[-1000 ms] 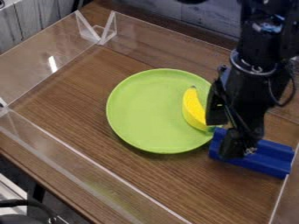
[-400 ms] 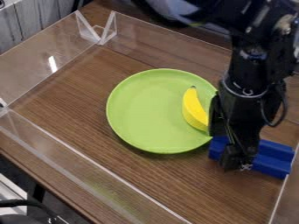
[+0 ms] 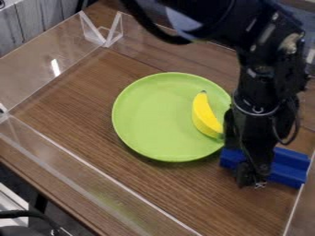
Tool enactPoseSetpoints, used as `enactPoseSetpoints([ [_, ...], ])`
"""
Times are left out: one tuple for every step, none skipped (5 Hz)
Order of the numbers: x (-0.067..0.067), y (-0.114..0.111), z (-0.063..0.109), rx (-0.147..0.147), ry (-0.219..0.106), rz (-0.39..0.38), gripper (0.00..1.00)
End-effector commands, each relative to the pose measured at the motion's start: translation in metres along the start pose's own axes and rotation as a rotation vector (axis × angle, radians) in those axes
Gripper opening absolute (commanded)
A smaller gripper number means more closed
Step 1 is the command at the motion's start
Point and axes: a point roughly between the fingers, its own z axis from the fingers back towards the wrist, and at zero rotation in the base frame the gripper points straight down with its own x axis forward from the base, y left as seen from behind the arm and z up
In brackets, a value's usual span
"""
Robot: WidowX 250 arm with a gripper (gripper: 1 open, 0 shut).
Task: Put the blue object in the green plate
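Observation:
The blue object (image 3: 285, 167) is a flat deep-blue block lying on the wooden table just right of the green plate (image 3: 154, 118). My black gripper (image 3: 255, 171) points straight down over the block's left end. Its fingers stand open and straddle that end, low against the block; the arm hides most of the block's left part. I cannot tell whether the fingers touch the block. A yellow banana (image 3: 204, 114) lies on the plate's right side, close to the gripper.
Clear plastic walls (image 3: 55, 64) ring the wooden table (image 3: 87, 111). A folded clear piece (image 3: 101, 29) stands at the back left corner. The block lies near the right wall.
The gripper has sunk lower over the blue block's left end and shifted slightly toward the front right. Its jaws stay open. Block, plate and banana have not moved.

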Motion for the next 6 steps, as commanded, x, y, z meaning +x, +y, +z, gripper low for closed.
enactPoseSetpoints([
  [0.008, 0.001, 0.002, 0.011, -0.045, -0.01, 1.0],
  [0.01, 0.002, -0.007, 0.012, -0.052, -0.014, 1.0],
  [0.012, 0.004, -0.012, 0.016, -0.058, -0.019, 1.0],
  [0.014, 0.006, -0.016, 0.017, -0.059, -0.017, 1.0],
  [0.014, 0.01, -0.016, 0.02, -0.061, -0.015, 0.0],
  [0.013, 0.014, -0.013, 0.019, -0.058, -0.008, 0.0],
])
